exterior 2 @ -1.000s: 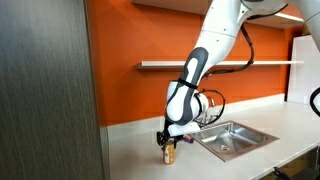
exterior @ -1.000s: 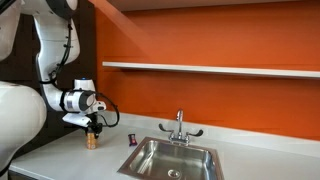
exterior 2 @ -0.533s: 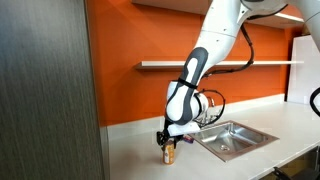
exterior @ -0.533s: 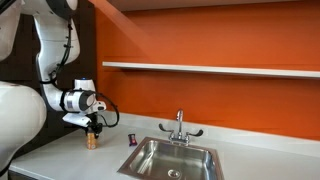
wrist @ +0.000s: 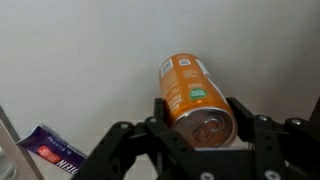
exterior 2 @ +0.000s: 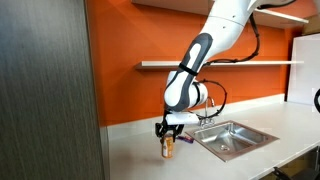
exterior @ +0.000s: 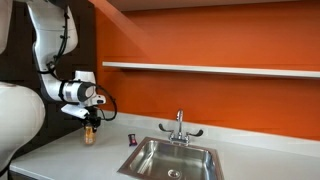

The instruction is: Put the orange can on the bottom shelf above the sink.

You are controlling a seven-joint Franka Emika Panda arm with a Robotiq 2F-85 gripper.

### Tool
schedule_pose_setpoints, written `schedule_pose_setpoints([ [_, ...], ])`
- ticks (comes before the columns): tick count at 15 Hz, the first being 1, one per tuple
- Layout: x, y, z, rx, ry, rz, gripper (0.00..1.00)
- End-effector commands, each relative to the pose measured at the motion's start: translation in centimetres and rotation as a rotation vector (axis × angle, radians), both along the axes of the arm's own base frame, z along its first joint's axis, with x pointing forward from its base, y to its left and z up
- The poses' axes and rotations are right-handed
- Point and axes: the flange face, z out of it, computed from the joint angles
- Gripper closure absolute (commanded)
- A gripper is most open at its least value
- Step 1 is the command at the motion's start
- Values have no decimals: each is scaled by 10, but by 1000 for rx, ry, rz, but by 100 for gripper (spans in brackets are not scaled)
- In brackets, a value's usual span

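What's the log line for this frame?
gripper: shut on orange can | can: upright | bottom shelf: not yet reached | sink: arm clear of it

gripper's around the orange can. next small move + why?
Probably lift straight up. The gripper is shut on the orange can, fingers flanking it in the wrist view. The can is low, near the counter, while the bottom shelf is well above it, over the sink. Gaining height first looks safer than travelling sideways.
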Motion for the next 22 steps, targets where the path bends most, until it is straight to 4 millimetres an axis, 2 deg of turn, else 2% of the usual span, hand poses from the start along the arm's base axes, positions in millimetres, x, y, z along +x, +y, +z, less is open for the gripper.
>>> schedule_pose_setpoints([
  [1,-16,-7,44,18,37,-50,61],
  [14,-57,-22,160,46,76,-144,61],
  [22,-78,-42,232,53,28,-199,61],
])
